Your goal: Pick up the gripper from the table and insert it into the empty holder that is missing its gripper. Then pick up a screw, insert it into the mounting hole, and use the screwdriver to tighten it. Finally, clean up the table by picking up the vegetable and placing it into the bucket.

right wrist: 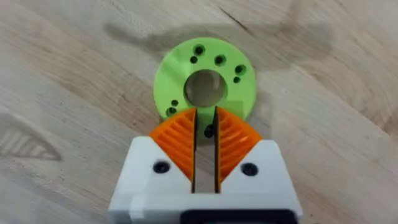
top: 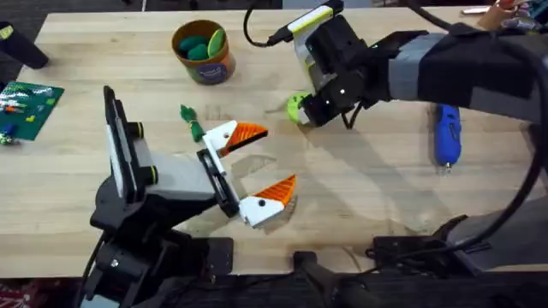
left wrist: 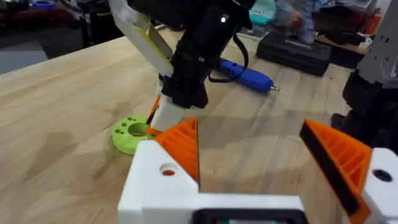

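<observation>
My right gripper [right wrist: 206, 116] points down at the near rim of a lime-green ring disc [right wrist: 205, 78] with small holes, which lies flat on the table [top: 360, 188]. Its orange pads are almost together, with what looks like a small dark screw between them. Overhead, that gripper [top: 301, 109] and the disc [top: 294, 106] are at the table's middle. My left gripper [top: 272, 158] hovers open and empty, nearer the front. A small green vegetable [top: 190, 121] lies just left of it. The orange bucket [top: 204, 53] at the back holds green pieces. The blue screwdriver [top: 446, 135] lies at the right.
A green studded baseplate [top: 31, 108] sits at the left edge. In the left wrist view, the right gripper [left wrist: 163, 117] touches down at the disc [left wrist: 129, 133], with the screwdriver [left wrist: 247, 76] behind it and a dark case [left wrist: 293, 52] beyond.
</observation>
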